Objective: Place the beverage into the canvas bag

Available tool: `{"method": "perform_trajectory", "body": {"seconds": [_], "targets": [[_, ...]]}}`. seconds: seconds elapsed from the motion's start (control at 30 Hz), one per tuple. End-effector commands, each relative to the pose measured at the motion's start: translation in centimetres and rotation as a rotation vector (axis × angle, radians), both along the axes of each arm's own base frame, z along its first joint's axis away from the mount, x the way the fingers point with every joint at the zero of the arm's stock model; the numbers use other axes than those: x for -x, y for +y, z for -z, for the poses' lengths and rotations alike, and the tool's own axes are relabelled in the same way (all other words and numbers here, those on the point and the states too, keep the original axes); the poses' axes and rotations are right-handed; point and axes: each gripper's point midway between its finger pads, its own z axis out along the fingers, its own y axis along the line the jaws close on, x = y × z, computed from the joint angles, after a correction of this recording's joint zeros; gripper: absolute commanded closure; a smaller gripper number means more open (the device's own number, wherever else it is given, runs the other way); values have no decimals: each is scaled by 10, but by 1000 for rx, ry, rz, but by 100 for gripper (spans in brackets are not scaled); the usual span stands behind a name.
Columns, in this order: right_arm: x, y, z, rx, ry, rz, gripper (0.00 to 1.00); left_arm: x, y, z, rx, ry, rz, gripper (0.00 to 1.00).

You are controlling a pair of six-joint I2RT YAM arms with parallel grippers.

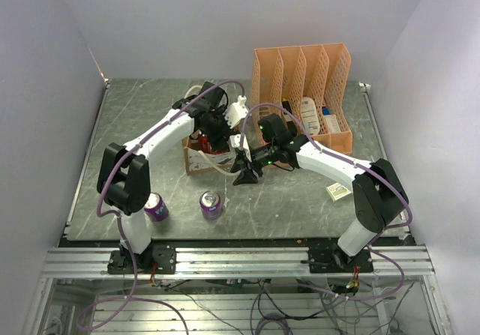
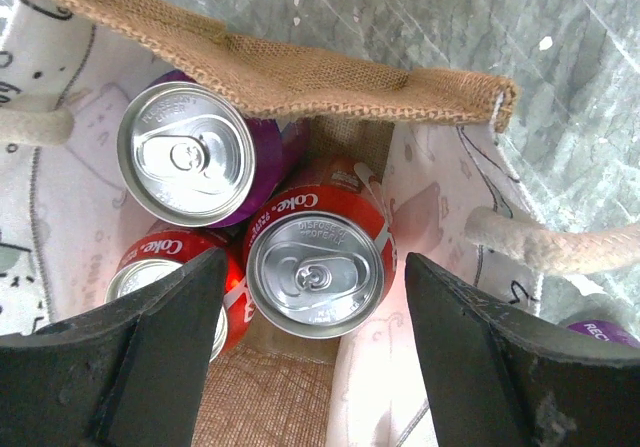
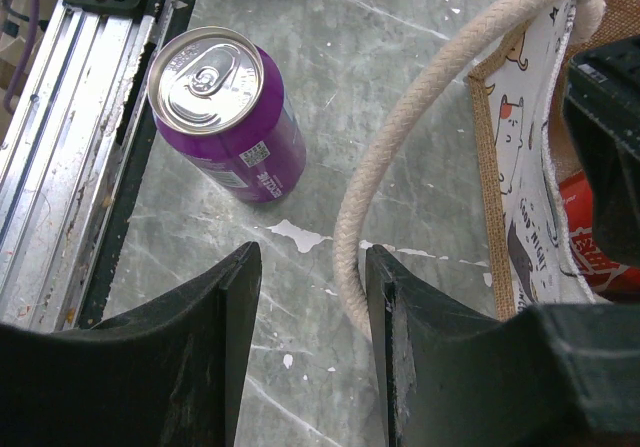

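The canvas bag (image 1: pixel 196 157) stands mid-table with its mouth open. In the left wrist view the bag (image 2: pixel 330 77) holds a purple can (image 2: pixel 185 152) and two red Coke cans (image 2: pixel 315 272), one half hidden behind my finger. My left gripper (image 2: pixel 315 352) hangs open and empty just above the nearer Coke can; in the top view it (image 1: pixel 218 135) is over the bag. My right gripper (image 3: pixel 312 347) is partly closed low over the table beside the bag (image 3: pixel 520 197), with a cream rope handle (image 3: pixel 350 227) lying between its fingers against the right one. Two purple cans (image 1: pixel 211 204) (image 1: pixel 156 207) stand on the table.
An orange file organizer (image 1: pixel 304 88) stands at the back right, holding a few items. A small yellow-white packet (image 1: pixel 338 191) lies near the right arm. The nearer purple can (image 3: pixel 225 107) stands close to the table's metal front rail (image 3: pixel 70 167).
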Motion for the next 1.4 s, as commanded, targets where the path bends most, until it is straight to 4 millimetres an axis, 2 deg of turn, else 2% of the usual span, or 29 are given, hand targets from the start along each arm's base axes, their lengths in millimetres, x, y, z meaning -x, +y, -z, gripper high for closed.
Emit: {"method": "perform_trajectory", "body": {"seconds": [0.0,0.17,0.5,0.73,0.93,1.1,1.23,1.37], "targets": [[4,-1,6,16,26,-12,54,-8,-9,-32,52,-77,-2,19],[4,-1,5,14,28,-12,54,-8,-10,-39,62,-84,-3,19],[6,1,2,8,25,-20,54,-8,-9,-78,126,-153,-36,18],[8,2,1,6,29,-22,54,-3,1,-103,148,-194,-65,17],[7,3,1,7,27,-20,54,9,40,-128,160,-269,-134,12],[7,4,0,10,24,-17,54,30,82,-135,149,-275,-225,9],[5,4,2,15,20,-10,54,56,115,-123,82,-217,-310,9],[5,5,3,20,19,-8,54,88,148,-97,-34,-134,-367,9]]}}
